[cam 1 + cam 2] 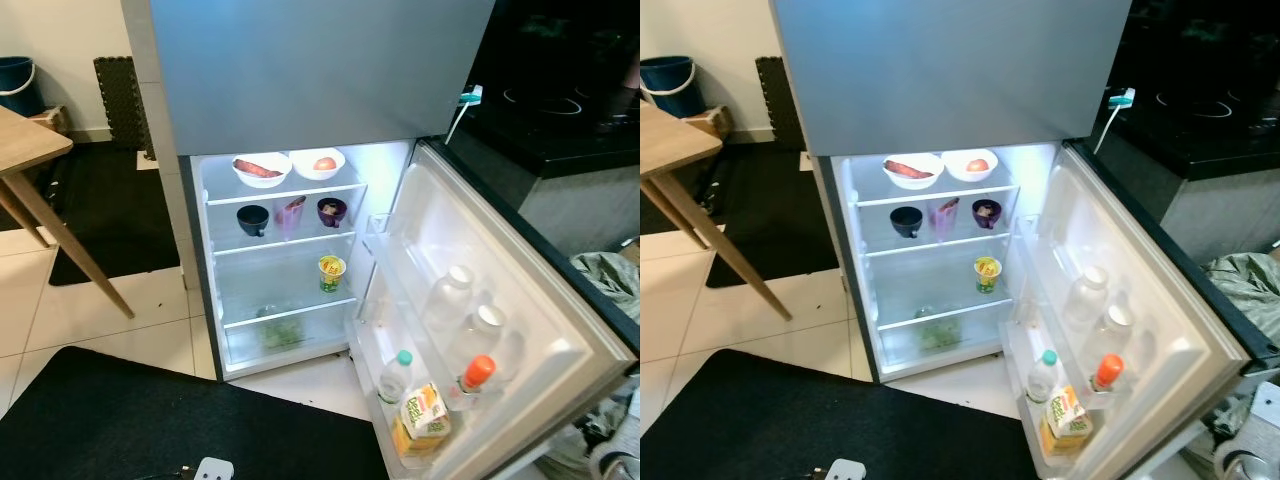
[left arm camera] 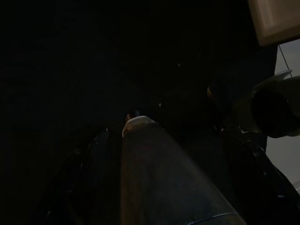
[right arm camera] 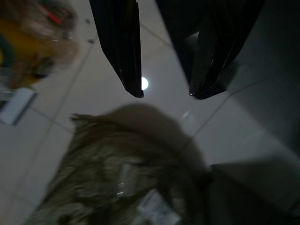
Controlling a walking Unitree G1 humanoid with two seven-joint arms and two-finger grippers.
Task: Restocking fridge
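Note:
The fridge (image 1: 300,80) stands with its lower door (image 1: 520,300) swung open to the right. Its top shelf bears a white bowl with a sweet potato (image 1: 261,168) and another white bowl (image 1: 319,163). Below these are a dark cup (image 1: 252,218), a purple cup (image 1: 291,215) and a dark bowl (image 1: 332,211), and lower still a yellow-green cup (image 1: 331,272). The door rack holds clear bottles (image 1: 449,293), a green-capped bottle (image 1: 396,375), an orange-capped bottle (image 1: 472,378) and a juice carton (image 1: 424,415). In the dark left wrist view my left gripper (image 2: 164,133) is around a long bottle (image 2: 154,178). My right gripper (image 3: 166,93) hangs open over the floor.
A wooden table (image 1: 30,150) stands at the left and a blue bucket (image 1: 15,80) behind it. A black mat (image 1: 150,420) lies before the fridge. A black counter (image 1: 560,110) is at the right, with a crumpled bag (image 3: 117,178) on the tiles below.

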